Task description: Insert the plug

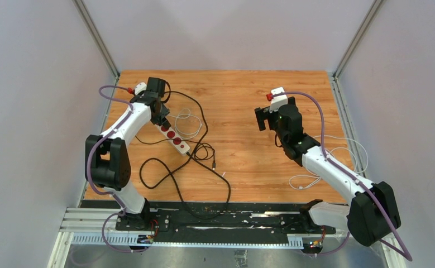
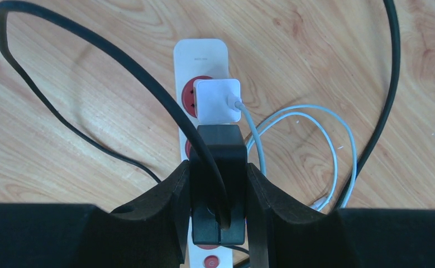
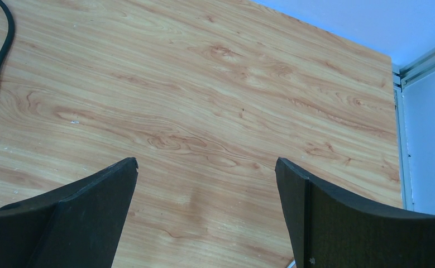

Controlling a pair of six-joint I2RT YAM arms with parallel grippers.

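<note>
Left wrist view looked straight down on the power strip (image 2: 200,56), a long white plastic bar with a rounded end and round red sockets (image 2: 188,97) in a row. It lay flat on the wood-grained bench (image 2: 47,128).

The socket nearest the strip's rounded end held a white charger (image 2: 218,100), square and glossy with soft corners. Its thin white cable (image 2: 329,139) left the charger's side and looped on the bench just beside the strip.

Over the strip was the black plug (image 2: 218,148), a boxy matte block clear of the charger's edge. The left claw (image 2: 218,170) was drawn in narrow on that plug, with a black pad (image 2: 170,190) against each flank. I could not tell how deep the pins sat in the strip, or whether they were in it at all, since the plug's body hid them. A thick black cord (image 2: 92,53) rose from the plug's top and arched away to one side of the strip.

From overhead, well away from the strip across the bench, the right claw (image 3: 205,162) hung spread wide. Only pale, streaky boards showed between its two blunt black fingers.
</note>
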